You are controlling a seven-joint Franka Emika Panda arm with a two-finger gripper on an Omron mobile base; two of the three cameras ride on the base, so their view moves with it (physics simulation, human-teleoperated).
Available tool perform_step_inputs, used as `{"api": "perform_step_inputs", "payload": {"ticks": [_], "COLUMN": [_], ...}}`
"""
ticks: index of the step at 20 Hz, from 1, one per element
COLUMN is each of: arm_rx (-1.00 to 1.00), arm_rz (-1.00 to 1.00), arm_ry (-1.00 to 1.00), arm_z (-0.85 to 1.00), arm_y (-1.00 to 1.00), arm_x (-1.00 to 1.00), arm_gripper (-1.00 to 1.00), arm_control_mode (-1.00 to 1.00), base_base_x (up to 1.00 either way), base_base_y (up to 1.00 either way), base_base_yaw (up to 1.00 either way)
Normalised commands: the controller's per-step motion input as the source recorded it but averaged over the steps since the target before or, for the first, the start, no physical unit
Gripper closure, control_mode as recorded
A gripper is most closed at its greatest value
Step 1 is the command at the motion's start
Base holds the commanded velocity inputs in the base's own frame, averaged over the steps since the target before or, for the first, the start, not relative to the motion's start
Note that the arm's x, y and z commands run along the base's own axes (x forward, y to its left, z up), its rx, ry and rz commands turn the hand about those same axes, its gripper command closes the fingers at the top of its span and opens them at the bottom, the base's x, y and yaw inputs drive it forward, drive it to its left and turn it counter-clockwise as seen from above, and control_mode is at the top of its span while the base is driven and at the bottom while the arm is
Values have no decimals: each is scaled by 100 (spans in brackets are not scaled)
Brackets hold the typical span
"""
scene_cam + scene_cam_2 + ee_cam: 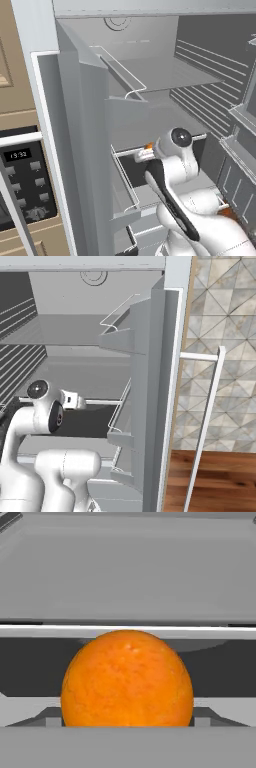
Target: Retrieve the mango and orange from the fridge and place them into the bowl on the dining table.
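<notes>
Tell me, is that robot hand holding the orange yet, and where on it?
That cannot be told. The orange sits right in front of the hand inside the fridge, very close, but the fingertips and any contact are hidden.

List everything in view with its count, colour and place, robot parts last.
smooth bright orange ball: one, orange, straight ahead of the hand, in front of a dark fridge compartment.
tall pale grey fridge: one, grey, doors open, shelved interior ahead of the base.
black-fronted microwave: one, black, left of the fridge.
long white bar handle: one, white, on the right door.
reddish-brown wood floor: lower right.
white arm: one, white with dark joints, reaching into the fridge.
gripper: one, open, near the orange.
</notes>
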Motion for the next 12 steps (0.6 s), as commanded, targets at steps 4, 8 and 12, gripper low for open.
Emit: {"api": "perform_step_inputs", "payload": {"ticks": [4,8,12], "arm_rx": [2,0,0], "arm_rz": [-2,0,0], "arm_ry": [-3,-6,-18], "arm_z": [80,100,99], "arm_y": [-52,-42,-28], "arm_x": [-83,-82,-87], "arm_gripper": [100,100,100], "arm_control_mode": [-100,-100,-100], "base_base_x": [0,0,0], "base_base_y": [0,0,0], "base_base_yaw": [0,0,0]}}
